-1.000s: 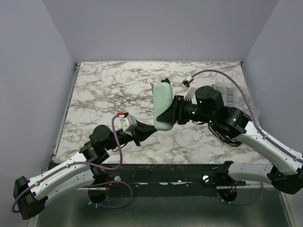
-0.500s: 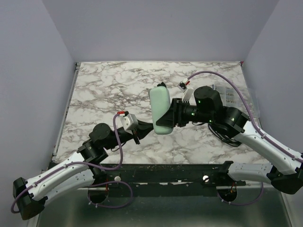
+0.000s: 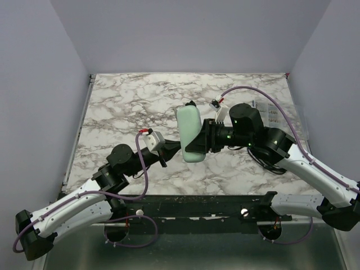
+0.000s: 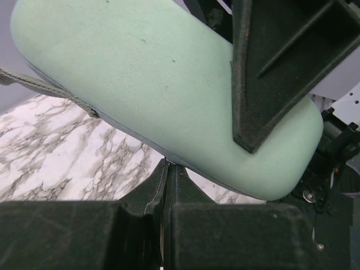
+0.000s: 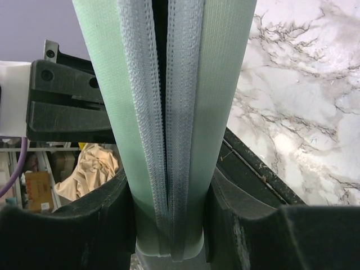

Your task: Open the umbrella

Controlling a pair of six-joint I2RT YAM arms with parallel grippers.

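The umbrella itself shows only a little, through the open zipper of its case. A pale mint-green oval case (image 3: 190, 132) hangs above the marble table (image 3: 124, 107). My right gripper (image 3: 198, 140) is shut on its two flat sides. In the right wrist view the case (image 5: 216, 84) stands between the fingers (image 5: 242, 219), its grey zipper seam (image 5: 163, 112) facing the camera. My left gripper (image 3: 175, 149) is shut, its tips (image 4: 167, 165) against the case's (image 4: 146, 79) lower seam. Whether it pinches anything thin there I cannot tell. A right finger (image 4: 270, 73) presses on the case.
A coiled black cable (image 3: 263, 160) lies on the table under the right arm. A clear plastic sheet (image 3: 274, 115) lies at the table's right edge. A grey strap (image 4: 45, 87) hangs from the case. Purple walls stand on three sides.
The case and right gripper have shifted slightly left and toward the near edge. The left gripper has stayed shut at the case's lower edge, its wrist shifting a little.
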